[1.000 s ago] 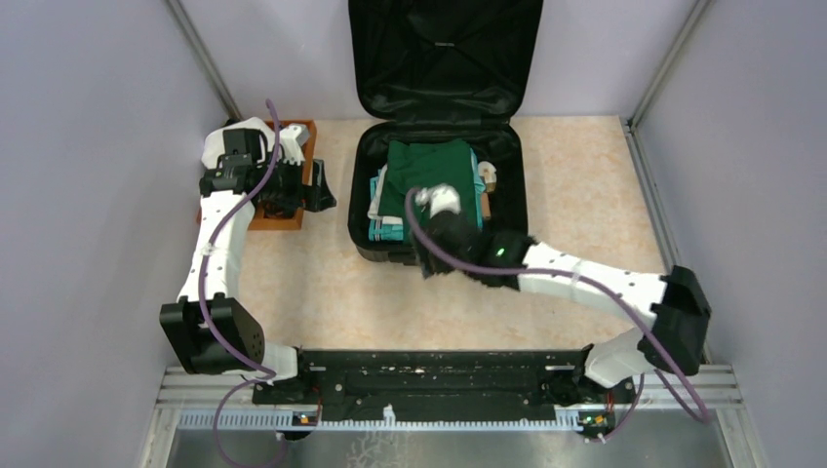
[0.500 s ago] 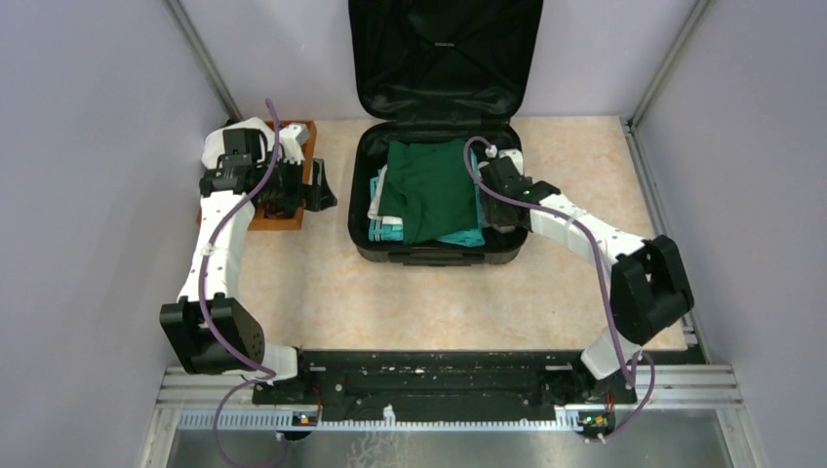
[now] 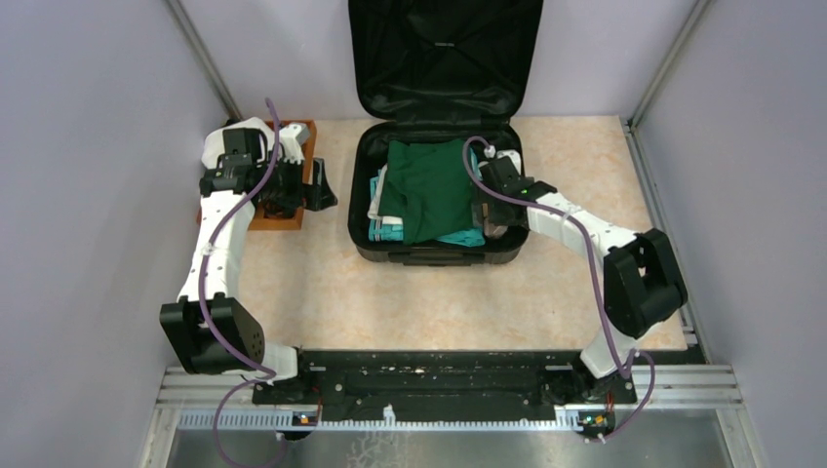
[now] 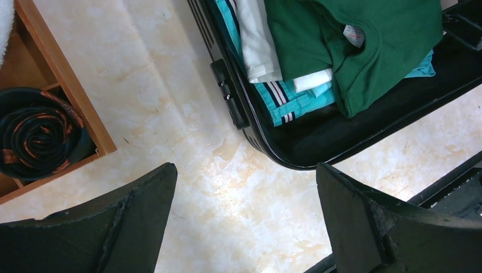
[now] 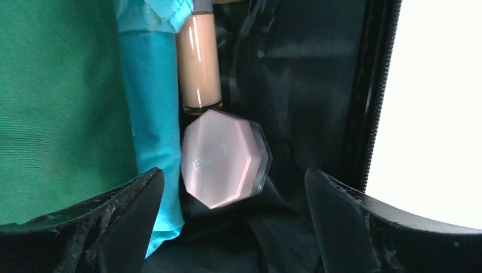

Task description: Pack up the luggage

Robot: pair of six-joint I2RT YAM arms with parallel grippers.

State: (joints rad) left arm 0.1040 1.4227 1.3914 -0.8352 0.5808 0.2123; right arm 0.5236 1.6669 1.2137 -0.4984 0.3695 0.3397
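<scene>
The luggage (image 3: 439, 255) lies open on the table with its lid (image 3: 444, 58) upright against the back wall. A green shirt (image 3: 429, 190) rests on top of folded teal and white clothes inside it. My right gripper (image 3: 491, 210) is down in the right side of the luggage, open. In the right wrist view a pink hexagonal compact (image 5: 221, 159) lies on the black lining (image 5: 307, 85) just beyond the right gripper (image 5: 233, 176), apart from both fingers. A beige bottle (image 5: 199, 62) lies behind the compact, next to teal cloth (image 5: 148, 114). My left gripper (image 4: 244, 170) hangs open and empty over bare table.
A brown wooden tray (image 3: 283, 222) sits left of the luggage under the left arm. It holds a dark rolled item (image 4: 34, 136). The luggage's side wall and handle (image 4: 227, 96) lie just past the left fingers. Grey walls close in the table on three sides.
The right arm swung from above the green shirt to the right side of the luggage and its jaws now stand wider. The left arm has not moved.
</scene>
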